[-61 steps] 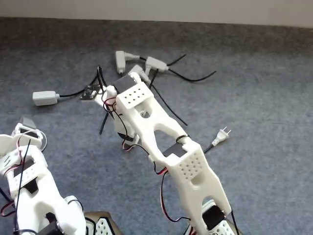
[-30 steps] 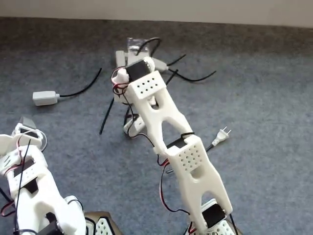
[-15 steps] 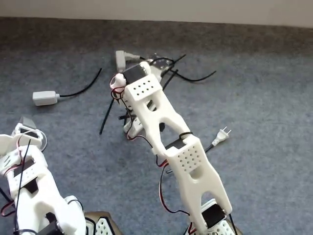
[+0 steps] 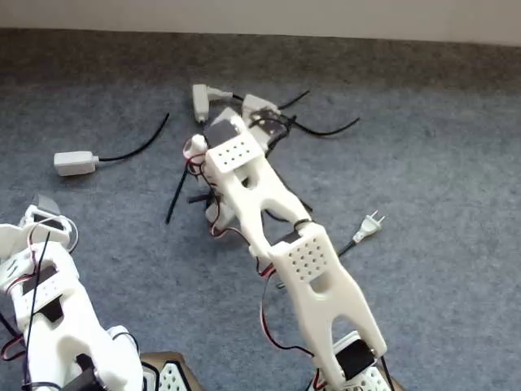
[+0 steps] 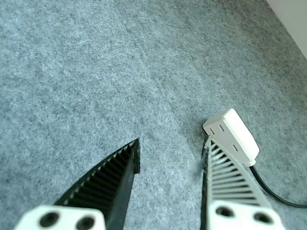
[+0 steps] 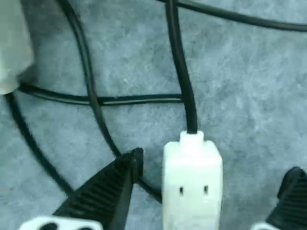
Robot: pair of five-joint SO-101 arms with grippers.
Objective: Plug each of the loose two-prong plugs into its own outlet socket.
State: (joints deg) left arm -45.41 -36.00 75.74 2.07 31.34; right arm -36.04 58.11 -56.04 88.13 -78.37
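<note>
Right wrist view, right hand (image 6: 216, 164) open wide around outlet socket (image 6: 192, 191)

Left tool (image 5: 172, 143) and right tool (image 6: 216, 163) both gape open.

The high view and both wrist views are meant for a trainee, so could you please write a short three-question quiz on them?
1. True or false: the right gripper is shut on the two-prong plug.
2. In the right wrist view, what sits between that gripper's open jaws? A) a white outlet socket B) a two-prong plug C) a battery
3. Fill in: the second outlet socket, beside the left gripper, trails a ___ cable.
Key: 1 false, the plug lies free on the grey carpet; 2 A; 3 black.
</note>
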